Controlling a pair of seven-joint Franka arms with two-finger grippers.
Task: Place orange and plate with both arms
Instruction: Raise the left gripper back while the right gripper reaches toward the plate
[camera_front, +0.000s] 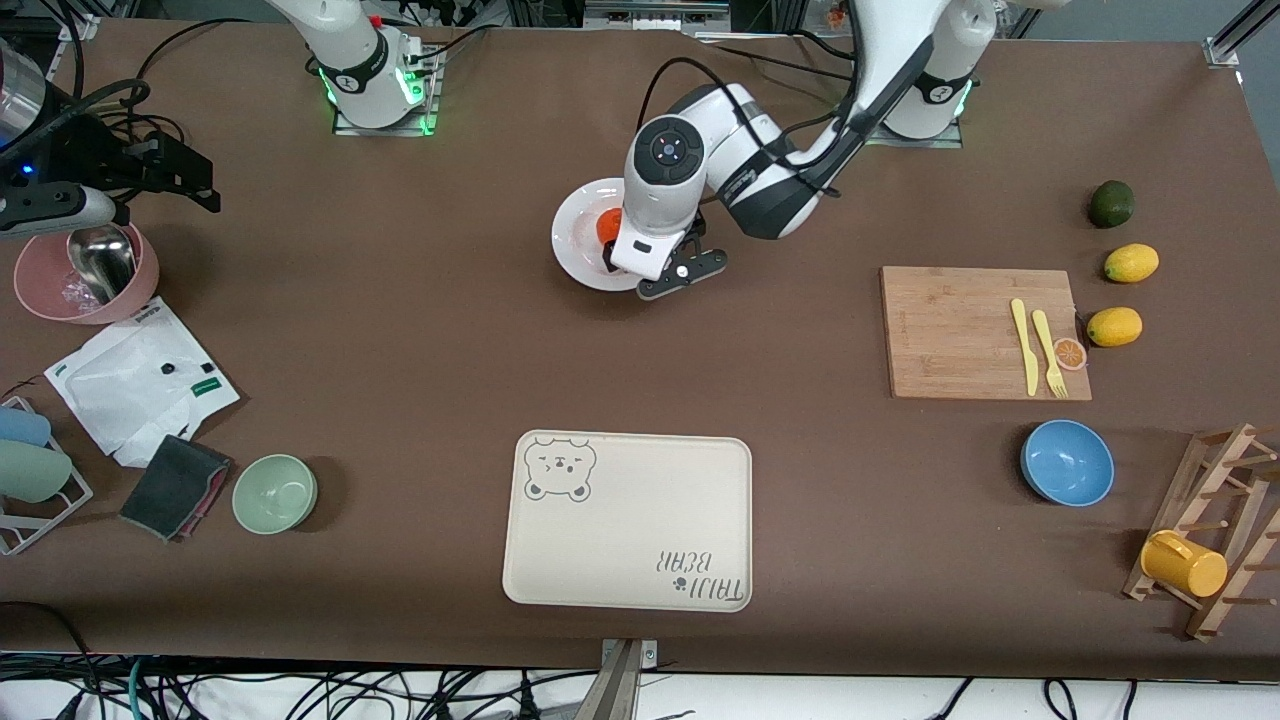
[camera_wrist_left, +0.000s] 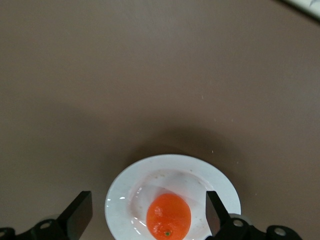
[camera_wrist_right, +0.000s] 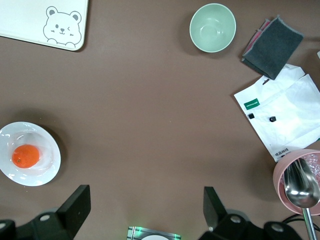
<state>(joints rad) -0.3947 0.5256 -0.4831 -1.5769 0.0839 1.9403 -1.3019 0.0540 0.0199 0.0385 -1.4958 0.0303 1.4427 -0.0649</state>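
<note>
directly under my left gripper (camera_wrist_left: 147, 220), fingers spread wide and holding nothing, sits the orange (camera_wrist_left: 168, 216) on the plate (camera_wrist_left: 125, 185). right gripper (camera_wrist_right: 145, 210) waits open, well apart.

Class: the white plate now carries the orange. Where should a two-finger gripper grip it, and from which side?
Pinch the plate's wide rim, probably on the edge toward the right arm's end: the orange fills the middle, and the open left gripper hangs over the edge toward the left arm's end.
</note>
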